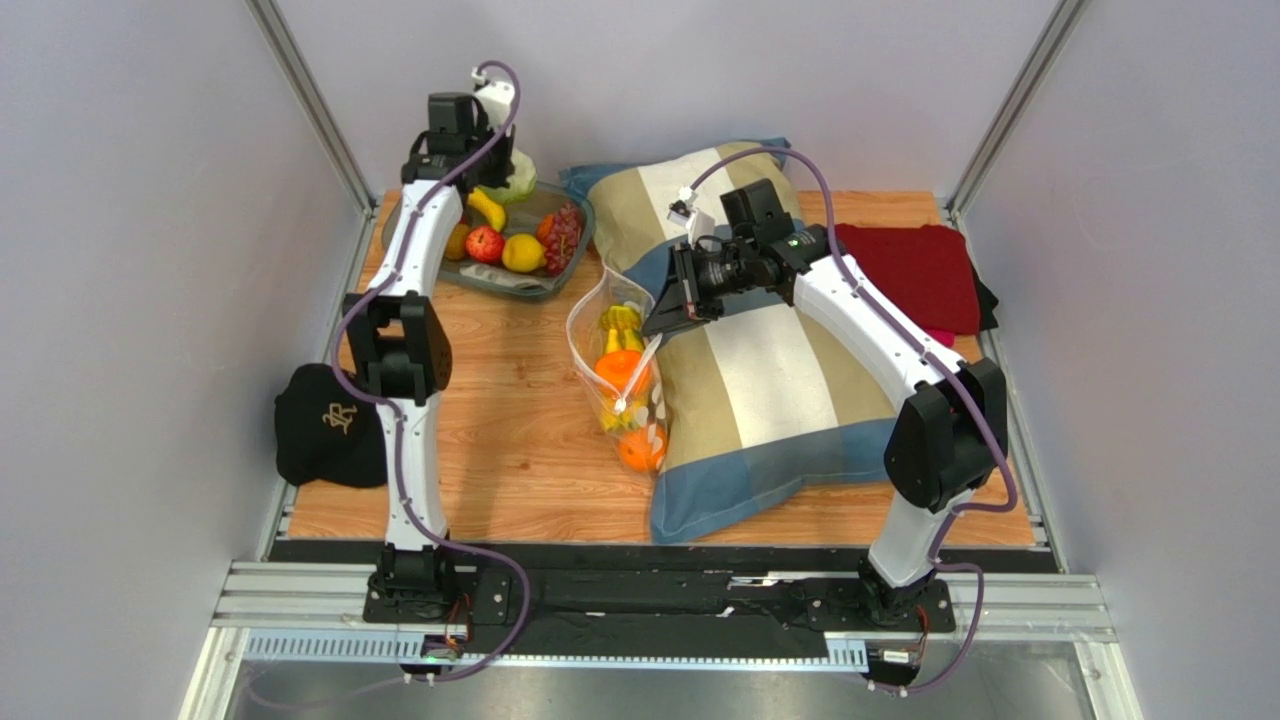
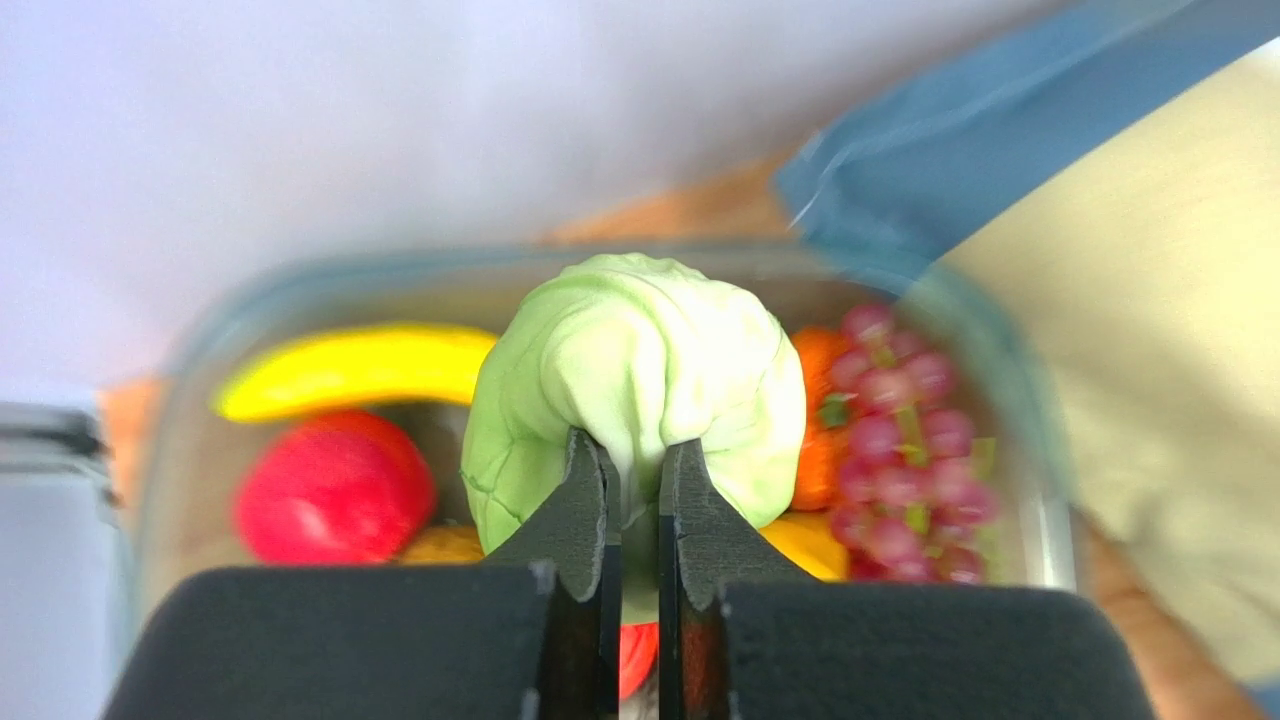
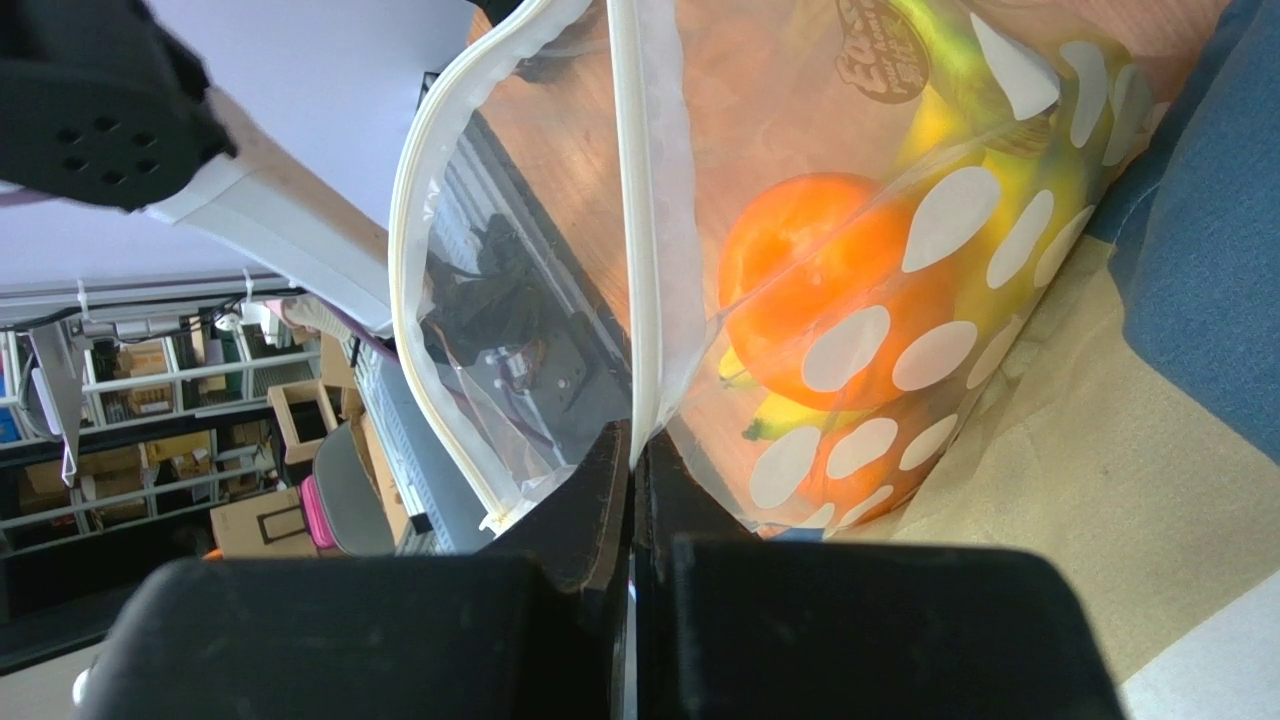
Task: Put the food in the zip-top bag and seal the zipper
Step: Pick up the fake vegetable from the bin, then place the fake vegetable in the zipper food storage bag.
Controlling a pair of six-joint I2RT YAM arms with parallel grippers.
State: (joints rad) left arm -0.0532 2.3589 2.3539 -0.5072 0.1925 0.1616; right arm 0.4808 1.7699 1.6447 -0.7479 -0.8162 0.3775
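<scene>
A black cap [image 1: 328, 428] lies at the table's [image 1: 511, 465] left edge. At the far left, the left claw [image 2: 631, 488] is clamped on the green cabbage [image 2: 639, 368] over the grey bowl [image 1: 511, 288]. In the bowl lie a banana [image 2: 353, 371], a red apple [image 2: 334, 488] and dark grapes [image 2: 909, 450]. In the middle, the zip-top bag [image 1: 591, 323] leans against the striped pillow [image 1: 766, 375], its mouth gaping toward the far side, with bananas [image 1: 621, 323] and oranges [image 3: 804, 255] inside. The right claw [image 3: 633, 458] is pinched together on the zipper [image 3: 628, 225] at the mouth's right side. A red cloth [image 1: 917, 270] lies far right.
</scene>
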